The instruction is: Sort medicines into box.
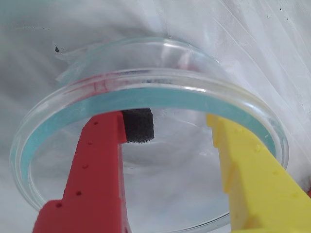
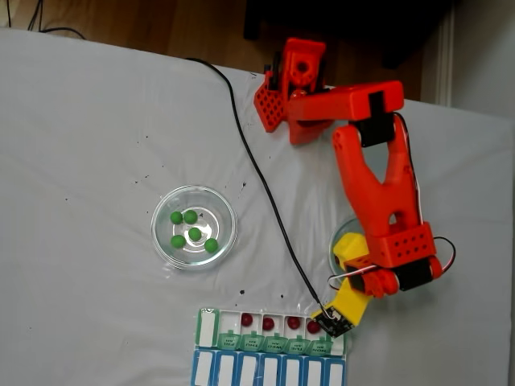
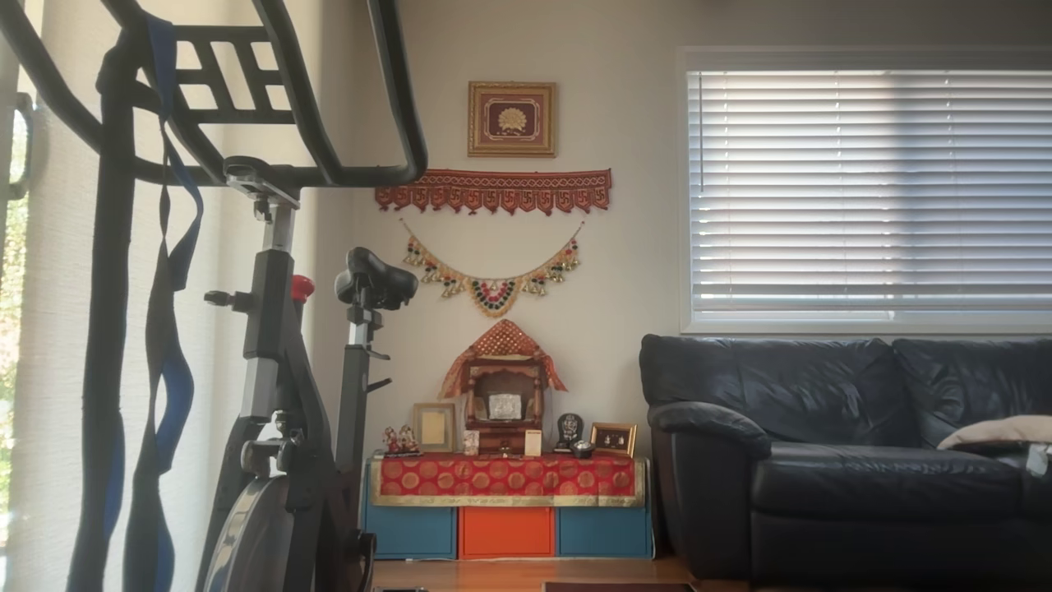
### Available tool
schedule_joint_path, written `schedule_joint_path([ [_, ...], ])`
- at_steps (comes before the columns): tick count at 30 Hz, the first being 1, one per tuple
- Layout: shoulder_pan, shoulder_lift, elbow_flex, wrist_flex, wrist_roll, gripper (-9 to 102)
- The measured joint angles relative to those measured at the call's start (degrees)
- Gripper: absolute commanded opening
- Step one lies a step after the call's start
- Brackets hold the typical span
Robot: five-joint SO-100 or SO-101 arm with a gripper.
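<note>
On the white-clothed tabletop [image 2: 88, 121], the pincer [image 1: 170, 141] hangs spread wide and empty over a clear glass dish [image 1: 146, 80], beside the box [image 2: 269, 342].

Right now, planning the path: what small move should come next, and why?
Probably lift and swing toward the green balls in the other dish: the open tool hovers over a glass dish that looks empty, and red balls already sit in the box.
</note>
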Motion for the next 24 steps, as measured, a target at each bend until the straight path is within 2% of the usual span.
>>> schedule_joint_path([
  [24, 1.05, -0.26, -1.85, 0.0, 0.0, 13],
])
